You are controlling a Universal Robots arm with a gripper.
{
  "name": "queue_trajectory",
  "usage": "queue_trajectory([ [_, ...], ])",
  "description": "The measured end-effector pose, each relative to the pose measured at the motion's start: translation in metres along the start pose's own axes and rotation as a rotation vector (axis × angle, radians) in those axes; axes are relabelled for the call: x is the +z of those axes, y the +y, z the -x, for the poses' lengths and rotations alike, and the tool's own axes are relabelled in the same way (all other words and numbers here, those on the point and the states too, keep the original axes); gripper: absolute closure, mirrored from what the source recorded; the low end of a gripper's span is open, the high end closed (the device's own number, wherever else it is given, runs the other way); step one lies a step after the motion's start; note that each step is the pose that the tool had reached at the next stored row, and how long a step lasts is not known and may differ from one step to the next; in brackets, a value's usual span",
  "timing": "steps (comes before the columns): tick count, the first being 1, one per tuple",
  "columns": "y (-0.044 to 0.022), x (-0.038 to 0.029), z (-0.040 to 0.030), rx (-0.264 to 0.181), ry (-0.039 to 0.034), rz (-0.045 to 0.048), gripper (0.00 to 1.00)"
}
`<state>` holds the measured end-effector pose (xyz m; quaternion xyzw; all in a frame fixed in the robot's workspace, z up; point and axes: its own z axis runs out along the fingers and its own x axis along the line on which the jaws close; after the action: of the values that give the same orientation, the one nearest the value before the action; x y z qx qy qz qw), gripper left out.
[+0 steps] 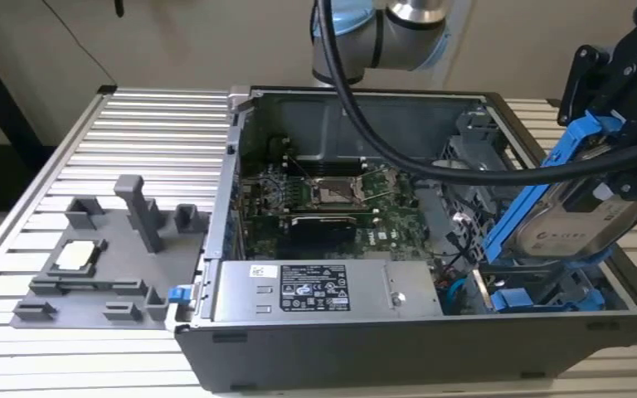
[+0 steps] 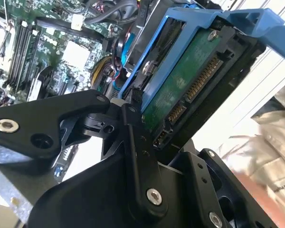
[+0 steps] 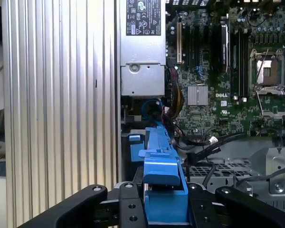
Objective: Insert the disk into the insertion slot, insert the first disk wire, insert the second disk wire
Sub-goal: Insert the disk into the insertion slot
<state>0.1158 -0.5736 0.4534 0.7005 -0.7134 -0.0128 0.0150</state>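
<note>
My gripper (image 1: 615,153) is shut on the disk (image 1: 571,222), a silver-grey drive in a bright blue carrier. It hangs tilted over the exterior view's right end of the open computer case. Its lower end points down at the insertion slot (image 1: 546,297), a blue-railed bay in the case's near corner, and stands just above it. In the second wrist view the black fingers (image 2: 133,142) clamp the disk (image 2: 190,80) with its green underside and connectors showing. The first wrist view looks along the disk's blue carrier (image 3: 161,161) edge. Loose cables (image 3: 204,142) lie beside the bay; which are the disk wires I cannot tell.
A long grey power-supply box (image 1: 308,290) fills the case's near side, with the green board (image 1: 330,203) behind it. A thick black arm cable (image 1: 407,149) arcs over the case. On the slatted table (image 1: 153,124), a grey fixture (image 1: 97,257) sits at the exterior view's left.
</note>
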Motion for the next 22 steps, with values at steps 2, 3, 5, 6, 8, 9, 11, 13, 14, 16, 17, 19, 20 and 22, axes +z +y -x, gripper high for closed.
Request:
queue_trajectory([
  [2,-0.0023,0.0016,-0.0002,0.000,0.0000,0.0000,0.67],
  [3,-0.0030,0.0023,-0.0003,0.000,0.0000,0.0000,0.67],
  [5,-0.0042,0.0038,-0.0004,0.000,0.0000,0.0000,0.67],
  [6,-0.0044,0.0042,-0.0004,0.000,0.0003,0.0000,0.67],
  [8,-0.0045,0.0044,-0.0004,0.000,0.0004,0.0000,0.67],
  [9,-0.0046,0.0045,-0.0005,0.000,0.0004,0.0000,0.67],
  [11,-0.0049,0.0053,-0.0005,0.000,-0.0002,0.0000,0.67],
  [13,-0.0054,0.0068,-0.0006,0.000,0.0001,0.0000,0.67],
  [14,-0.0055,0.0076,-0.0006,0.000,0.0003,0.0000,0.67],
  [16,-0.0057,0.0089,-0.0005,0.000,0.0002,0.0000,0.67],
  [17,-0.0058,0.0095,-0.0006,0.000,0.0002,0.0000,0.67],
  [19,-0.0062,0.0107,-0.0005,0.000,0.0002,0.0000,0.67],
  [20,-0.0064,0.0113,-0.0005,0.000,0.0002,0.0000,0.67],
  [22,-0.0068,0.0124,-0.0006,0.000,0.0002,0.0000,0.67],
])
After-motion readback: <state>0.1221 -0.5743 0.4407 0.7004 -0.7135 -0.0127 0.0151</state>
